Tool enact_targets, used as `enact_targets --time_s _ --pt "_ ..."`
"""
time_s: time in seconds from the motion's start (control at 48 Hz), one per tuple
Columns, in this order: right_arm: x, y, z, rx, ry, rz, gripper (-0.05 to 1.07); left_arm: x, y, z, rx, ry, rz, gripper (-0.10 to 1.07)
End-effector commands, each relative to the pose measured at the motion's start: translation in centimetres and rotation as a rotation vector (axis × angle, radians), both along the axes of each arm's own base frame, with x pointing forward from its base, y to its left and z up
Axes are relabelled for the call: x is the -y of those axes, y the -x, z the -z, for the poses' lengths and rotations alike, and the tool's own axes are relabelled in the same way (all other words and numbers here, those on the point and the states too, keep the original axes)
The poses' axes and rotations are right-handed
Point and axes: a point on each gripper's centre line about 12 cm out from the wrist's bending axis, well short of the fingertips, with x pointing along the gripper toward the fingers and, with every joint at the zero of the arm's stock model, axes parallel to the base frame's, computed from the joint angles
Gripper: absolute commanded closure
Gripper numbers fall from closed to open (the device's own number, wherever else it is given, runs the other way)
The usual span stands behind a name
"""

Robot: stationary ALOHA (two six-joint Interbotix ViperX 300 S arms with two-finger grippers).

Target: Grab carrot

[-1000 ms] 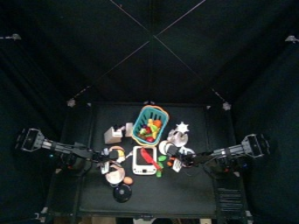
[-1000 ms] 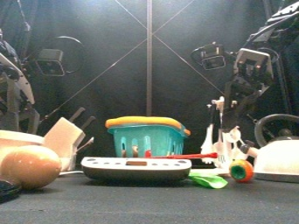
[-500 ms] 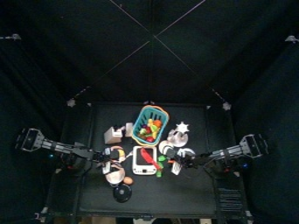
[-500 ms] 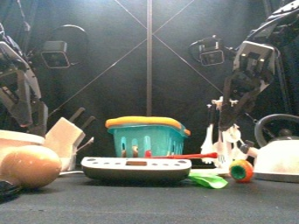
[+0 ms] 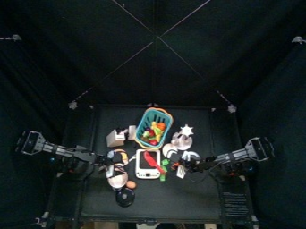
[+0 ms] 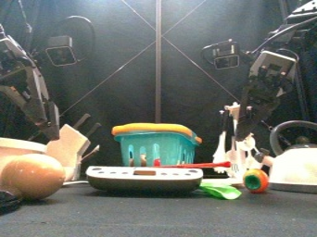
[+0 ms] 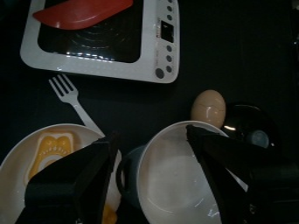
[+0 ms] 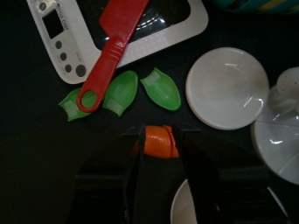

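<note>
The carrot is a short orange stub with green leaves beside it. It lies on the black table at the front right, next to the white cooktop. My right gripper hangs over it, open, with one jaw on each side of the orange stub; I cannot tell if they touch it. My left gripper is open and empty above a white bowl at the table's left.
A red knife lies on the cooktop. A white plate and a kettle flank the carrot. A teal basket stands behind the cooktop. A white fork and a brown egg lie near the bowl.
The left arm has risen a little and swung inward. The right arm has shifted slightly over the carrot. The carrot has not moved.
</note>
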Motion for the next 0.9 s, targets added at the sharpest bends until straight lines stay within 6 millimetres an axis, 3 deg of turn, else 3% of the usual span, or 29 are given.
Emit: enact_targets --time_s 0.0,0.104,0.354,0.875 --pt "-0.3 -0.4 -0.9 0.033 0.015 -0.027 0.29 0.1 -0.6 -0.8 0.032 0.003 0.002 0.02" --pt "-0.4 -0.1 -0.6 0.025 0.027 -0.040 0.24 0.1 -0.6 -0.8 0.032 0.002 0.000 0.02" --pt "-0.5 0.6 0.4 -0.009 0.024 -0.042 -0.01 0.0 -1.0 -1.2 0.079 0.000 0.001 0.02" --pt "-0.6 -0.3 4.0 -0.121 0.067 -0.067 0.00 0.0 -1.7 -2.2 0.227 -0.027 0.029 0.02"
